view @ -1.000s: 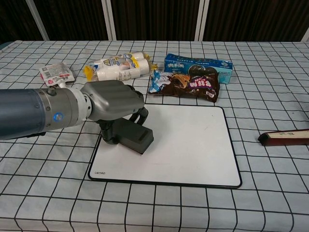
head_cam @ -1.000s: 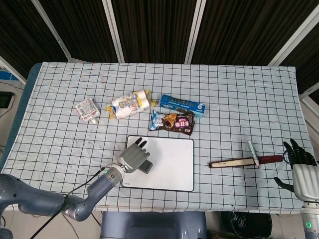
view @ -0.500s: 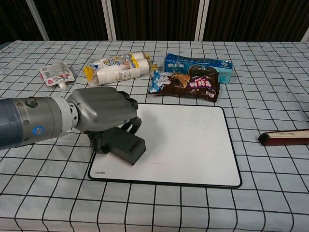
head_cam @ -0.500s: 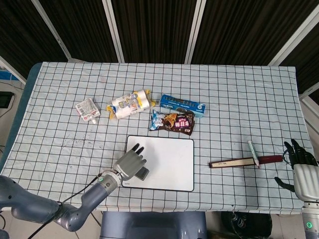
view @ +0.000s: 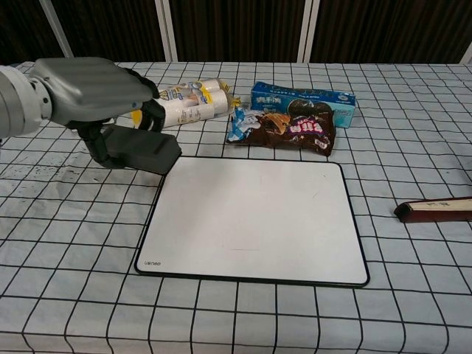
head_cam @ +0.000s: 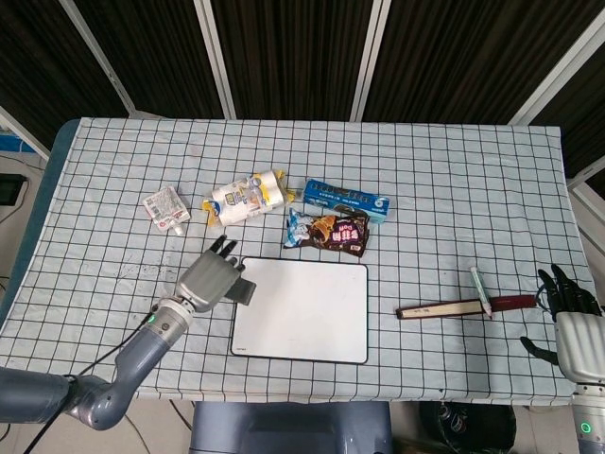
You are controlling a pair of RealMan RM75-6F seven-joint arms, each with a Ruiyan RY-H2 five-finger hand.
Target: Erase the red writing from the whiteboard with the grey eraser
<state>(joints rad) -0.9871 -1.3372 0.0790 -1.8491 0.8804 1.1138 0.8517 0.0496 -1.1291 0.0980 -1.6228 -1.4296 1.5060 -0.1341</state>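
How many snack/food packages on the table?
4: small white pouch far left, yellow-white pack beside it, blue cookie box behind the whiteboard, dark chocolate bag at its far edge. None seem hidden.

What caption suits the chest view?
Left hand holds the grey eraser lifted beside the whiteboard, which shows no red writing.

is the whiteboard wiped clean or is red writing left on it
Clean: the white rectangular whiteboard shows no red marks in either view. The left hand holds the grey block eraser off its upper left corner.
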